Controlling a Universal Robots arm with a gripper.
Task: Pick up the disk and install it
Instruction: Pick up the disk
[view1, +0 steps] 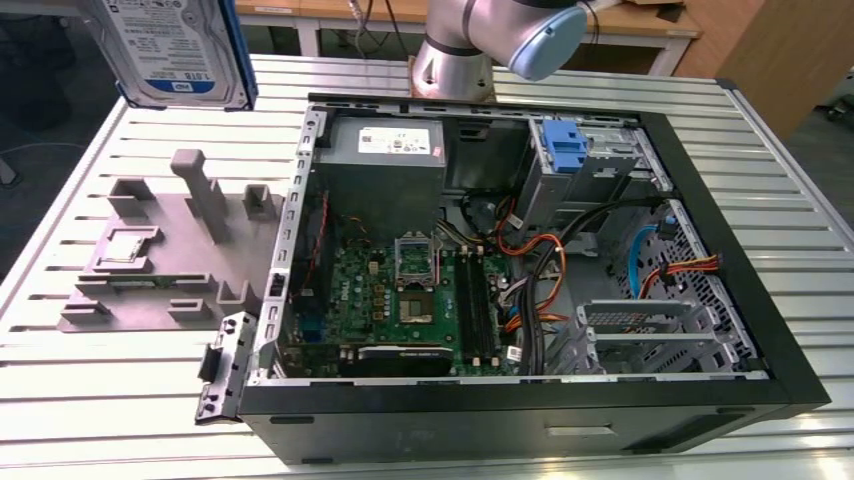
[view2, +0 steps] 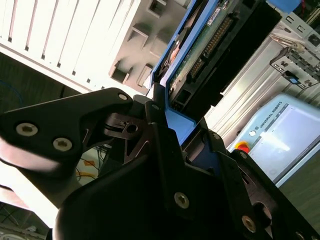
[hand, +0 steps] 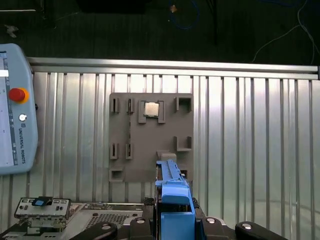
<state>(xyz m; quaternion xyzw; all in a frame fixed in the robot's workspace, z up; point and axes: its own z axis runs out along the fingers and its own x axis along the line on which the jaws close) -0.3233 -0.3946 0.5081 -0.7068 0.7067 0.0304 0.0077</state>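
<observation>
- The black two-fingered claw is pinching the blue plastic carrier of the flat silver-grey, white-and-blue-labelled disk between its jaws.
- The disk is hanging in the air at the exterior view's left, clear of the open black computer case.
- A grey moulded fixture plate is lying below it on the slatted metal table.

I'm running this from afar in what looks like a robotics lab or test workshop. In the exterior view a slatted aluminium table takes up most of the frame, and the arm rises at its top edge. An opened computer tower lies there with its boards and wiring exposed. A grey parts fixture sits at left and wooden furniture at upper right. In the first wrist view I see a teach pendant with a red stop button, and loose cables on the dark floor.
</observation>
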